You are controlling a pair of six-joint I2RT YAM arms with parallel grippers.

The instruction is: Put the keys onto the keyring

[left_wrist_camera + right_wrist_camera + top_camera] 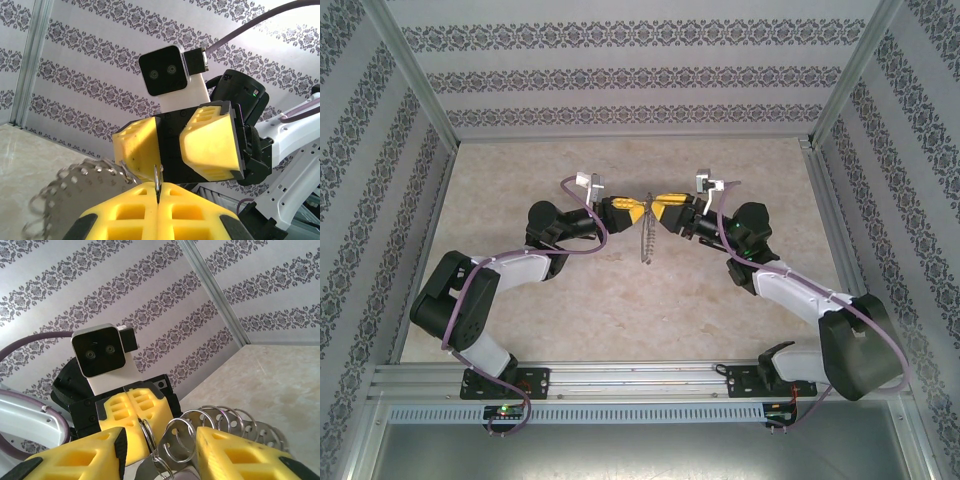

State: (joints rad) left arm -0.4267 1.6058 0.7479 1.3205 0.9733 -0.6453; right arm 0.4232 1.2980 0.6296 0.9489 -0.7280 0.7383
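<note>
My left gripper (pixel 638 207) and right gripper (pixel 665 203) meet tip to tip above the middle of the table. The keyring (pixel 647 240) hangs down from between them. In the left wrist view my left gripper (pixel 158 187) is shut on a thin metal ring (pixel 157 176), and the keyring's scalloped, perforated grey edge (pixel 60 200) trails off to the left. In the right wrist view my right gripper (pixel 160 445) stands open, its fingers on either side of several linked wire rings (pixel 220 422). The keys are hidden.
The beige table (pixel 520 180) is walled in by patterned panels (pixel 640 75) on three sides. A metal rail (pixel 640 375) runs along the near edge by the arm bases.
</note>
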